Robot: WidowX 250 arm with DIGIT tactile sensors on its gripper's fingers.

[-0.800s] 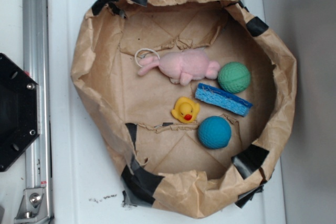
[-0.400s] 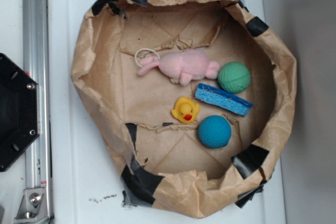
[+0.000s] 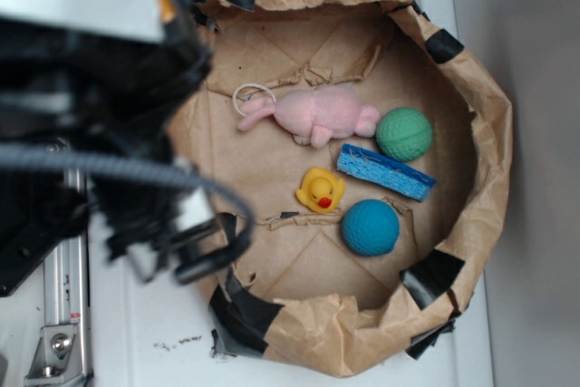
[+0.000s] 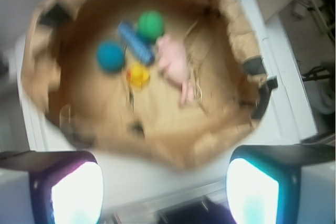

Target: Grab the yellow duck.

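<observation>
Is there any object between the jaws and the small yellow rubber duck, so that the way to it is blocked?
Nothing visible blocks it. The gripper is above the near rim of the brown paper basket, jaws apart. The small yellow rubber duck lies uncovered on the floor, with the teal ball and blue sponge close beside it.

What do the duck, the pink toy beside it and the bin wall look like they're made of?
The yellow duck looks like smooth rubber or vinyl, with a slight sheen on its body. The pink toy looks like plush fabric: fuzzy, matte, soft edges. The bin wall is creased brown paper patched with black tape.
</observation>
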